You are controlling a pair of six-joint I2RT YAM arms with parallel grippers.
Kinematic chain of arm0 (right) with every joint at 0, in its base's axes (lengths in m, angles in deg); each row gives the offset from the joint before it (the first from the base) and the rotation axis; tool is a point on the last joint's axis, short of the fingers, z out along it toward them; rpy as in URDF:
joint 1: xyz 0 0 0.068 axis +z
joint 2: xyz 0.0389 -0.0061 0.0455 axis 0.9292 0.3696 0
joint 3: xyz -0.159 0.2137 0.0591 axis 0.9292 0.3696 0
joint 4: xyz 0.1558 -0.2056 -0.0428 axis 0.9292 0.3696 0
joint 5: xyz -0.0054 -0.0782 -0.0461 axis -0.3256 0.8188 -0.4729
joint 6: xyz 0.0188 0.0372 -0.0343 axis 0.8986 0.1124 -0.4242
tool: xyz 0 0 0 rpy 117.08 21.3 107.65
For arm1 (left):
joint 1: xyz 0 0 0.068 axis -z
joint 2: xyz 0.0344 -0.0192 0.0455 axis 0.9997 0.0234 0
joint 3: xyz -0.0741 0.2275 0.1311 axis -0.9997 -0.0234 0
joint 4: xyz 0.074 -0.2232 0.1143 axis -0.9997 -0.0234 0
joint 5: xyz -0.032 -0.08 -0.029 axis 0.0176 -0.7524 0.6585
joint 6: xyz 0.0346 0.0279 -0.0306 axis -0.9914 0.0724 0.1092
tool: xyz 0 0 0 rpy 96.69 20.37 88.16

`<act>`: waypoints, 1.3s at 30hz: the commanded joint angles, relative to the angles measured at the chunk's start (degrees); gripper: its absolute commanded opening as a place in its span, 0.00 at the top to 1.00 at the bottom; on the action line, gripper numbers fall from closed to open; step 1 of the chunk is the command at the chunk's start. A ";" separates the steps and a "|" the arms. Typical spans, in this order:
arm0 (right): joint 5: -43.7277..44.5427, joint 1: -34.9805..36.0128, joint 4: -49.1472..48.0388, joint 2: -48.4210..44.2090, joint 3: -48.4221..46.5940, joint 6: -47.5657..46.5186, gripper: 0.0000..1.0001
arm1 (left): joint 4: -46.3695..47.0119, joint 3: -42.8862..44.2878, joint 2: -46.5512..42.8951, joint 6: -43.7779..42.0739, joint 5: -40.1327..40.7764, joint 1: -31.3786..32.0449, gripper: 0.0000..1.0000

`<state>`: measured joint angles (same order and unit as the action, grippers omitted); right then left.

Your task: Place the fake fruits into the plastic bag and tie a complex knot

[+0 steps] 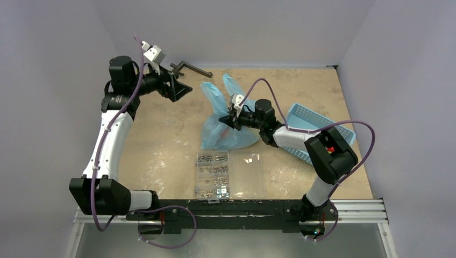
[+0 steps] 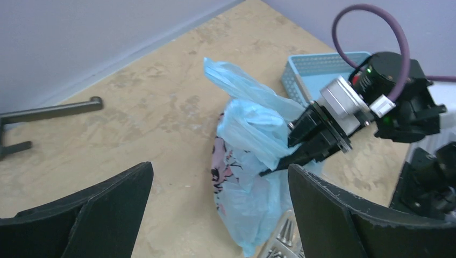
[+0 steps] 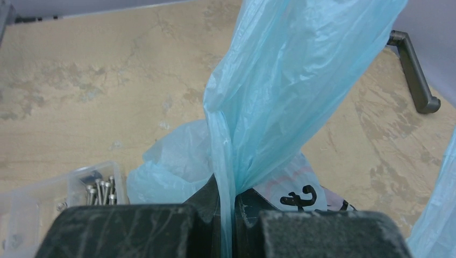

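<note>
1. The desk [image 1: 161, 140] is a flat beige top with a marbled, stone-like pattern.
2. The left gripper [image 1: 180, 88] hangs over the far left part of the desk, well apart from the bag. Its black, rough-looking fingers [image 2: 91, 215] stand wide and hold nothing.
3. Just beside this gripper, at the far edge, lies a dark metal handle [image 1: 193, 68], a slim bar with a bent end.
4. The plastic bag [image 1: 226, 131] is in the middle of the desk. It is thin, light-blue and half transparent, with many creases and soft folds. The lower part bulges and rests on the desk. A pink, white and black print shows on its side in the left wrist view. Two long pointed handle ends rise from it and stand apart from each other. What is inside, I cannot tell through the plastic.
5. A clear compartment box [image 1: 231, 174] lies just in front of the bag. Its left cells hold small shiny metal screws.
6. The right gripper [image 1: 228, 119] is at the bag. Its fingers [image 3: 204, 212] are closed tightly on one handle, and the plastic runs up from between them as a stretched, pleated strip.
7. On the right stands a rigid blue basket [image 1: 317, 126], rectangular, with slotted walls.
</note>
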<state>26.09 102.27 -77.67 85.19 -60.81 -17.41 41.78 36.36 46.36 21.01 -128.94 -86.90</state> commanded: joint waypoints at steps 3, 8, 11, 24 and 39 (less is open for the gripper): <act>-0.58 -0.25 -7.22 0.74 -1.45 12.36 1.00 | 4.14 -10.17 0.52 -5.38 -16.03 0.22 0.04; -4.59 -0.26 -7.35 0.22 -2.12 13.05 1.00 | 5.97 -9.99 5.57 -13.15 -16.76 5.35 0.10; -6.36 -0.22 -6.61 -0.34 -2.06 12.35 1.00 | 11.43 -8.97 8.98 -10.09 -16.56 8.30 0.13; -6.81 -0.33 -4.92 -0.44 -2.77 11.36 0.98 | 43.80 -12.12 17.50 23.54 -20.39 12.03 0.78; -15.02 -18.22 36.96 -14.61 -19.56 7.38 0.14 | -23.75 14.91 23.76 -39.37 -20.64 9.22 1.00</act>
<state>13.78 87.03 -52.58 73.73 -77.18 -6.59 35.64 45.84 68.15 0.86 -148.85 -77.57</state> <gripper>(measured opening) 0.819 0.009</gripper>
